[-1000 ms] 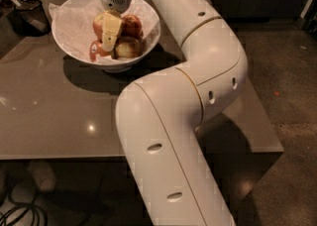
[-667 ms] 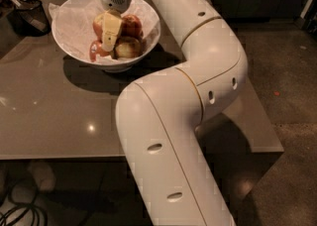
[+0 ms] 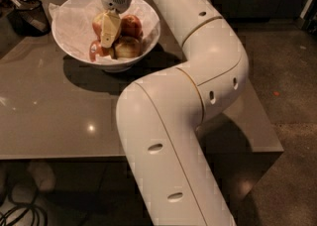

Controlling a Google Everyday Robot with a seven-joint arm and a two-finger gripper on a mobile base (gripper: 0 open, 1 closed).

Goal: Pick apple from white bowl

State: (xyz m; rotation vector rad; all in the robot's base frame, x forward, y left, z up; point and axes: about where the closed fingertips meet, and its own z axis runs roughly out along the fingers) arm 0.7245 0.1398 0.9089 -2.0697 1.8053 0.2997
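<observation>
The white bowl (image 3: 69,36), lined with crinkled white paper, stands at the far left of the grey table (image 3: 59,116). It holds several apples. The largest apple (image 3: 98,23), yellow-green with a red blush, lies near the bowl's middle. A redder apple (image 3: 132,24) is to its right and a yellowish one (image 3: 128,47) is in front. My gripper (image 3: 108,32) reaches down into the bowl from above and sits right against the large apple, covering its right side. My white arm (image 3: 198,46) curves across the table's right half.
A dark container (image 3: 29,14) stands on the table left of the bowl, close to its rim. The table's front edge runs across the lower left, its right edge lies by my arm. Cables (image 3: 15,210) lie on the floor below.
</observation>
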